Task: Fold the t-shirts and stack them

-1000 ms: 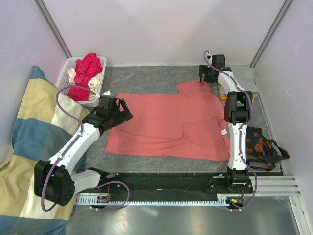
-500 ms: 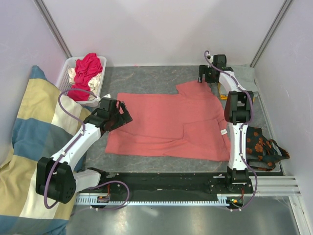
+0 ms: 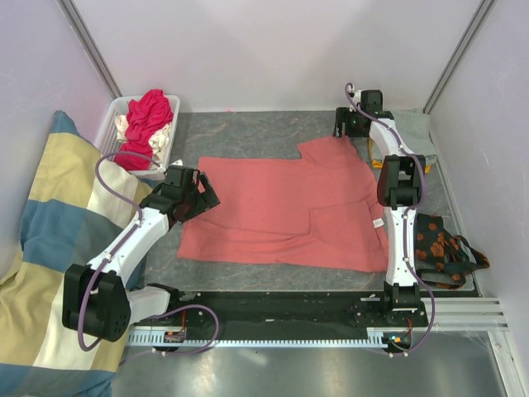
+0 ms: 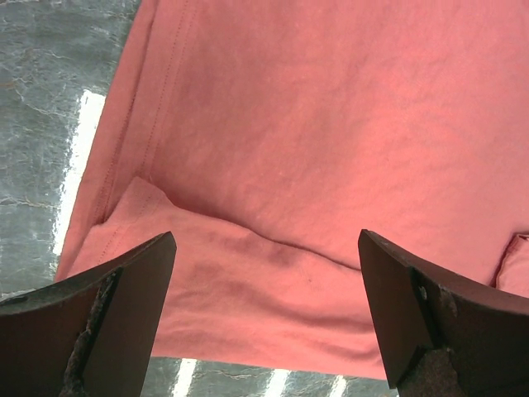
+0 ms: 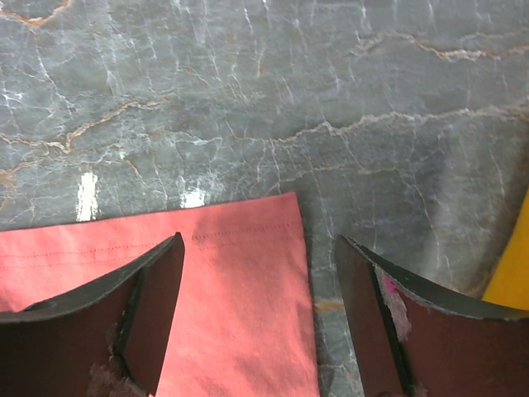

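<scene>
Your left gripper point(image 4: 264, 277) hangs with jaws spread wide, gripping nothing, over the left edge of the salmon-pink t-shirt point(image 3: 285, 215), centre-left in the top view. Your right gripper point(image 5: 258, 281) is spread too, above a shirt corner at upper right. That shirt lies flat mid-frame; a magenta-red tee point(image 3: 149, 114) sits in the basket point(image 3: 107, 126), upper left.

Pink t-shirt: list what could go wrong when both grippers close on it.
1. The right gripper hangs open over the very corner of the pink t-shirt, with bare table just beyond. A slight miss may catch too little cloth, or none.
2. The left gripper is open above a crease near the shirt's edge. It may pinch only one layer, so the fold could drag crooked.
</scene>
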Robot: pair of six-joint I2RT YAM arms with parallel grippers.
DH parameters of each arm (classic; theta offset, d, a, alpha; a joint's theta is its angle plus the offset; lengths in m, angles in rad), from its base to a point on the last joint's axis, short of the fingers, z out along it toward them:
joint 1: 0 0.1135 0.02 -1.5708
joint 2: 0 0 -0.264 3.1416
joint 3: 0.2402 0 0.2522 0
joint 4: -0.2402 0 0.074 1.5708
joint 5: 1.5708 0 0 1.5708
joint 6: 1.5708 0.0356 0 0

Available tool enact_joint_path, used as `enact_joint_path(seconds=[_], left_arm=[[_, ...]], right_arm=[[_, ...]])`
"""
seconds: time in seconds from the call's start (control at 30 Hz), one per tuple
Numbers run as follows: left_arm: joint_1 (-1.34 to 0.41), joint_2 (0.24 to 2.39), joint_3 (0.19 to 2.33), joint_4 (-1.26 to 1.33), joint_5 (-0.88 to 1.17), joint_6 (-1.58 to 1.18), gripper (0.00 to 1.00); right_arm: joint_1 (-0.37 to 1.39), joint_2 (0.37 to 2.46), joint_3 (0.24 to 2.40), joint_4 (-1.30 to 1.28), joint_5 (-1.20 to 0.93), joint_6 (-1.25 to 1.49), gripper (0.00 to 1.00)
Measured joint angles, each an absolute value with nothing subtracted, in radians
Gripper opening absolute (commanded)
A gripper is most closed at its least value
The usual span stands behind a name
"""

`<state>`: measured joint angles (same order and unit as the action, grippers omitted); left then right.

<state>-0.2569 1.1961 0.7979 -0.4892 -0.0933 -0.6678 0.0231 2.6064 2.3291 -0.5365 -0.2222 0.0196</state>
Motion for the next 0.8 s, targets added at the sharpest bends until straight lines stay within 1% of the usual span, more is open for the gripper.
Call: enact_joint_path(seconds=[0.1,0.13,0.17,0.2,0.23,0.3,0.4,0.5,0.63,0.8], left_arm=[[-0.248,1.216,0.798,-0.484,-0.087,-0.668,1.00],[-0.247,1.224,0.798,-0.483,-0.084,-0.668,1.00],[-0.246,1.231,0.798,-0.481,-0.079,-0.668,1.00],[-0.246,1.236,0.798,-0.479,-0.076,-0.668,1.00],[-0.245,1.240,0.798,-0.477,-0.075,-0.668,1.00],[-0.243,1.251,0.806,-0.476,-0.075,-0.667,1.00],[-0.231,1.285,0.842,-0.476,-0.076,-0.662,1.00],[-0.195,1.375,0.949,-0.475,-0.075,-0.652,1.00],[-0.150,1.538,1.170,-0.472,-0.086,-0.618,0.99],[-0.141,1.770,1.458,-0.452,-0.151,-0.555,0.92]], right_arm=[[0.025,2.617,2.346,-0.539,-0.228,0.010,0.68],[0.026,2.618,2.346,-0.538,-0.228,0.006,0.57],[0.027,2.619,2.346,-0.537,-0.228,0.003,0.50],[0.028,2.619,2.346,-0.535,-0.228,-0.001,0.41],[0.029,2.621,2.346,-0.537,-0.229,-0.002,0.16],[0.032,2.625,2.346,-0.536,-0.237,-0.006,0.00],[0.039,2.629,2.346,-0.535,-0.245,-0.012,0.00],[0.040,2.629,2.346,-0.535,-0.246,-0.016,0.00],[0.040,2.630,2.346,-0.535,-0.246,-0.016,0.00],[0.040,2.630,2.346,-0.534,-0.247,-0.016,0.00]])
